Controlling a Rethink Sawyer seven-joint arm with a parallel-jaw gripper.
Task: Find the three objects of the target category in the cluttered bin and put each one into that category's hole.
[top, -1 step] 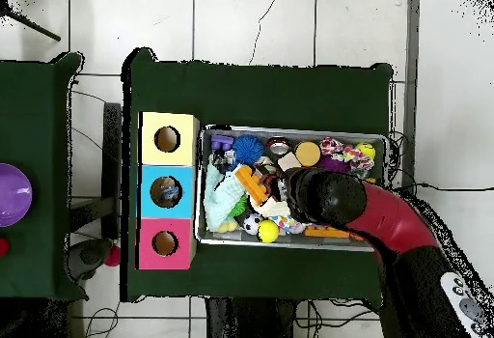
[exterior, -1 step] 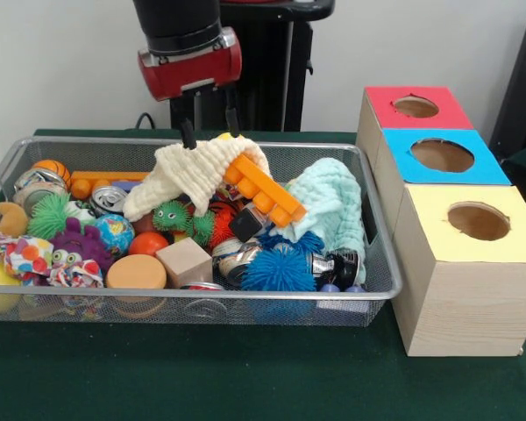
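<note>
Cream cloth (exterior, -1 step: 195,175) draped mid-bin in the wire basket (exterior, -1 step: 381,263), an orange toy block (exterior, -1 step: 265,189) leaning on it | soft, light, floppy; likely best pinched at a raised fold | gripper (exterior, -1 step: 210,133) fingers spread, tips touching its top far edge, nothing pinched yet.

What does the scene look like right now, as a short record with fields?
pincer: fingers apart, lowered over the bin's far middle, tips at the cream knitted cloth; grip not confirmed
bin: wire mesh basket, crowded with toys, cans and cloths
near cloth: orange toy brick leaning on it, mint cloth beside
front row: blue spiky ball, wooden cube
boxes: red, blue and yellow tops, one hole each
</note>
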